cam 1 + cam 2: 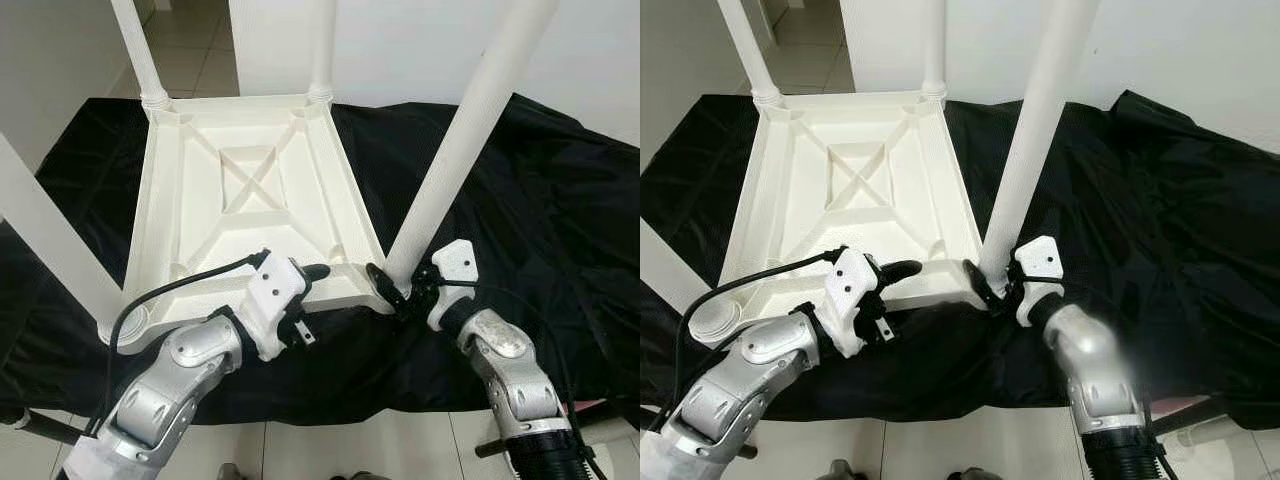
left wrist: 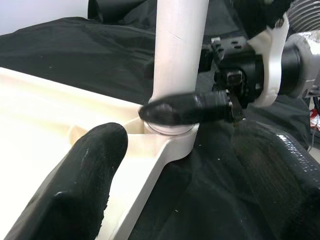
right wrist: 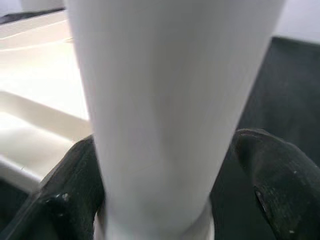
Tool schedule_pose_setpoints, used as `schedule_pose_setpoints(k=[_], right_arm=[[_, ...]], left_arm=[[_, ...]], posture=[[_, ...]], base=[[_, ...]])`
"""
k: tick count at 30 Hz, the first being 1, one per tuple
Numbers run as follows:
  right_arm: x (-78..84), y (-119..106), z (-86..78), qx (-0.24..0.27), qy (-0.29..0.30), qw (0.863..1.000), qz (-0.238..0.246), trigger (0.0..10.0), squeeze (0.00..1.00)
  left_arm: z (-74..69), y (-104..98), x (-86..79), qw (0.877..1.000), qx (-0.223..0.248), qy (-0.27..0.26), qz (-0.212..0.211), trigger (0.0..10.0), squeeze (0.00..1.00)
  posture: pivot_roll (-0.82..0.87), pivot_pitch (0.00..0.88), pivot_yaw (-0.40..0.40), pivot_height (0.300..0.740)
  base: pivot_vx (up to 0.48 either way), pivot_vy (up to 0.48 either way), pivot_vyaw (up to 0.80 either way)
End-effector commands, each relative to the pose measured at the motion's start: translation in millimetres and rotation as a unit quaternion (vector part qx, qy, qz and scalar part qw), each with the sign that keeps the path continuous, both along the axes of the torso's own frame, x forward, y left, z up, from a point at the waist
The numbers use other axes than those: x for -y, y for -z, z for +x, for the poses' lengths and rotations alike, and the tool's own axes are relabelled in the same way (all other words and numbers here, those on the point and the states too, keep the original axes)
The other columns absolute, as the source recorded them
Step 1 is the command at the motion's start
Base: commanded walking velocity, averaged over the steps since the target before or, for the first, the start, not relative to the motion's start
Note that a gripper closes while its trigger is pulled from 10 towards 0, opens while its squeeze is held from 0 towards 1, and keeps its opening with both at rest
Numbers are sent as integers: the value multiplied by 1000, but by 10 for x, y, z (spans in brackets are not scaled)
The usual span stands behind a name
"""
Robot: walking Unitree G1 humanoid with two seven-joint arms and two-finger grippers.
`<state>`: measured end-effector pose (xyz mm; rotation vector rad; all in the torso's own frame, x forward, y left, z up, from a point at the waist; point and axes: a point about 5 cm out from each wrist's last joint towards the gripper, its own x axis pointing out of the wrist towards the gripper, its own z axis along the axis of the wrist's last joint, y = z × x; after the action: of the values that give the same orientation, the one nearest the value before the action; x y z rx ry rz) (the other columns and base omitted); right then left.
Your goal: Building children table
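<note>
Left hand [image 1: 312, 275]: at 7 o'clock in the eye views, on the silver left arm; black fingers [image 2: 75, 190] spread wide, empty, one over the near rim of the upturned white plastic children's table [image 1: 250, 200], the other beside it above the cloth.
Right hand [image 1: 392, 288]: at 5 o'clock, on the silver right arm; its two black fingers [image 3: 272, 175] closed around the base of the near-right white round plastic leg [image 1: 470, 130], one finger on each side, touching it.
Near-right leg: stands in the table's near-right corner socket, leaning up toward 1 o'clock in the left eye view; white collar at its foot sits on the corner.
Children's table: upside down in the middle of the scene, ribbed underside facing up with a raised X-brace panel [image 1: 246, 180] at centre; lies on the cloth.
Near-left corner: round socket [image 1: 130, 322] at 8 o'clock; a white leg [image 1: 50, 240] rises from it toward 10 o'clock and out of frame.
Far legs: two white legs at the far corners, far-left leg [image 1: 135, 45] at 11 o'clock and far-right leg [image 1: 322, 45] at 12 o'clock, both upright with ribbed collars.
Black crumpled cloth [image 1: 530, 200]: covers the tabletop under the table, spreading to 3 o'clock.
Floor: pale tiles [image 1: 200, 45] at 11 o'clock, beyond the cloth.
Wall: white wall [image 1: 420, 40] at 12 to 2 o'clock.
</note>
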<state>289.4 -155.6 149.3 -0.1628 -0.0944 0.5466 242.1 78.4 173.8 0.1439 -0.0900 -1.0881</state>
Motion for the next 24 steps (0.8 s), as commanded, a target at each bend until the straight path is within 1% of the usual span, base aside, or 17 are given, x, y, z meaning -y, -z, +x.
schedule_pose_setpoints(k=[1,2,3,5,6,7,10,11,18,24], right_arm=[[-20,-29,77,0,-31,999,-7,10000,0],[-20,-29,77,0,-31,999,-7,10000,0],[-45,-52,132,5,-49,999,-16,10000,0],[-53,-53,152,7,-54,998,-24,10000,0],[-56,-44,164,6,-61,998,-25,4784,0],[-57,-32,171,3,-66,997,-26,3294,0],[-58,-24,177,2,-70,997,-26,3294,0],[-54,-6,178,-3,-76,997,-24,0,0],[-34,39,167,-13,-86,996,-17,0,0],[-9,59,164,-14,-75,997,-14,0,0]], left_arm=[[-44,18,28,999,-1,33,12,10000,0],[-44,18,28,999,-1,33,12,10000,0],[-62,27,34,999,1,36,18,10000,0],[-71,35,36,999,3,37,23,10000,0],[-77,43,31,999,4,36,25,10000,0],[-82,46,24,999,3,35,26,10000,0],[-86,49,19,999,3,34,27,10000,0],[-91,50,8,999,3,30,27,10000,0],[-107,53,-7,999,1,22,24,10000,0],[-111,61,-8,999,1,21,25,10000,0]], posture=[[-28,118,-25,740],[-28,118,-25,740],[-19,118,-29,740],[-19,118,-29,740],[-14,118,-32,740],[-7,119,-37,740],[-7,119,-37,740],[1,123,-43,740],[3,125,-49,740],[2,124,-50,740]], base=[[0,0,0],[0,0,0],[0,0,0],[0,0,0],[0,0,0],[0,0,0],[0,0,0],[0,0,0],[0,0,0],[0,0,0]])
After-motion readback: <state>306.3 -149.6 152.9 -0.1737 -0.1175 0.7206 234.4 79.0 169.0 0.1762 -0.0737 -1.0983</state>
